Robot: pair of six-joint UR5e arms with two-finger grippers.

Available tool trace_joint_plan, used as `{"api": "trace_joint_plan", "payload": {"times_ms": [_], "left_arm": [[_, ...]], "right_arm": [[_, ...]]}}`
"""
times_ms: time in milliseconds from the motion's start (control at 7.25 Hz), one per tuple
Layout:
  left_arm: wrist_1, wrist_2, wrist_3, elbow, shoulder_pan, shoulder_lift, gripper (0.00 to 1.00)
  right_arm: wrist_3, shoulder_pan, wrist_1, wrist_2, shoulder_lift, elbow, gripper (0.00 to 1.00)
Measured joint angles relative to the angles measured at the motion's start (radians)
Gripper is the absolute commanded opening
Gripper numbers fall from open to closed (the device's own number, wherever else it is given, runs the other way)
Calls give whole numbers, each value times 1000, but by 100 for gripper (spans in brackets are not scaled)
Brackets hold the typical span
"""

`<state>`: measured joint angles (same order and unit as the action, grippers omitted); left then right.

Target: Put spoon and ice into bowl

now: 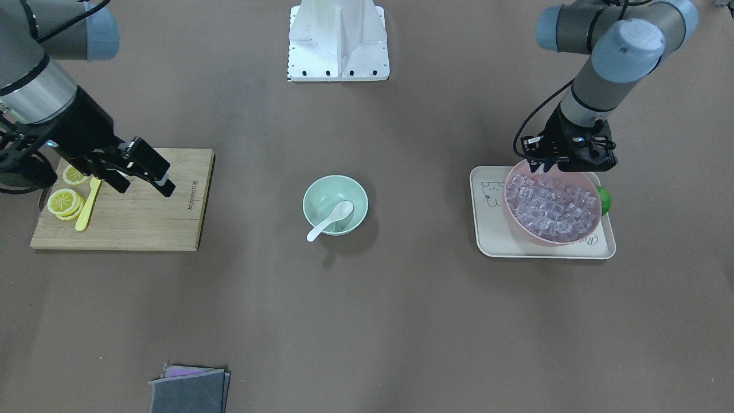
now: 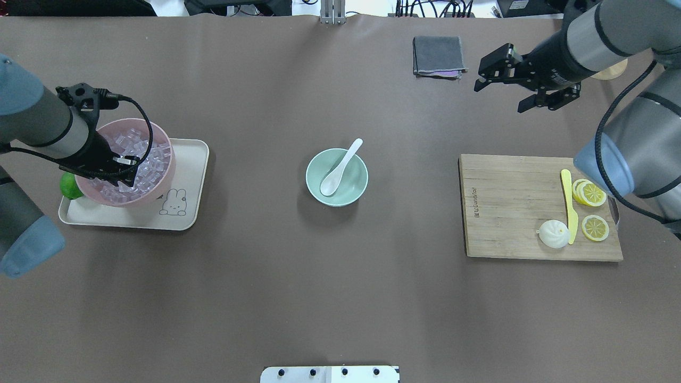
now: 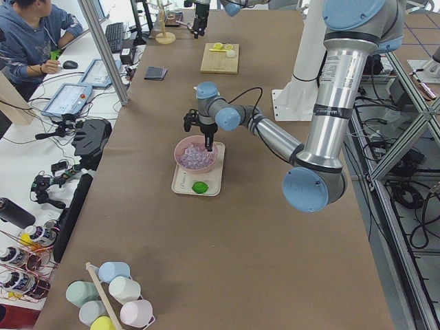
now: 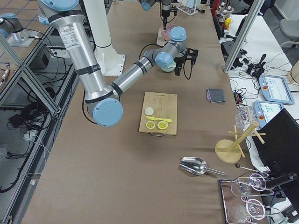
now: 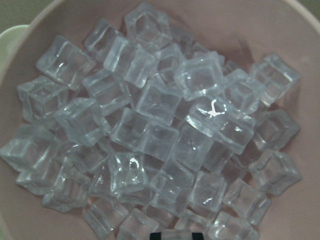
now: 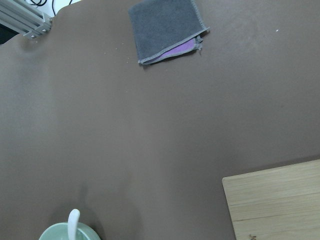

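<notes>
The white spoon (image 2: 340, 167) lies in the mint-green bowl (image 2: 352, 184) at the table's centre, handle over the rim; both also show in the front view, the spoon (image 1: 332, 218) and the bowl (image 1: 319, 197). The ice (image 2: 139, 151) fills a pink bowl (image 2: 168, 159) on a cream tray. My left gripper (image 2: 125, 171) is raised above that ice. In the left wrist view its fingertips (image 5: 156, 235) stand close on a cube above the ice (image 5: 160, 130). My right gripper (image 2: 503, 96) is open and empty, raised beyond the cutting board.
The cream tray (image 2: 187, 175) also holds a lime (image 2: 68, 184). A wooden cutting board (image 2: 511, 207) carries a yellow knife (image 2: 570, 205), lemon slices (image 2: 595, 227) and a white bun (image 2: 553, 234). A folded grey cloth (image 2: 437, 56) lies at the far edge.
</notes>
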<state>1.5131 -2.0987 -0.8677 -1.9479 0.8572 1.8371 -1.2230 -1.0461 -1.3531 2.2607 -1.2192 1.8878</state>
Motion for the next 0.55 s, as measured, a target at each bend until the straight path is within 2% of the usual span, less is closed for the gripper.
{"api": "trace_joint_plan", "payload": {"times_ms": [276,552], "left_arm": [[-145,-13,-21,23,2,196,0],[-157,-21,-98,105,-27,340,0]], "right_arm": [[203,-111,-2,77,-124,25,100],[450,-226,-3,138,-258,27,100]]}}
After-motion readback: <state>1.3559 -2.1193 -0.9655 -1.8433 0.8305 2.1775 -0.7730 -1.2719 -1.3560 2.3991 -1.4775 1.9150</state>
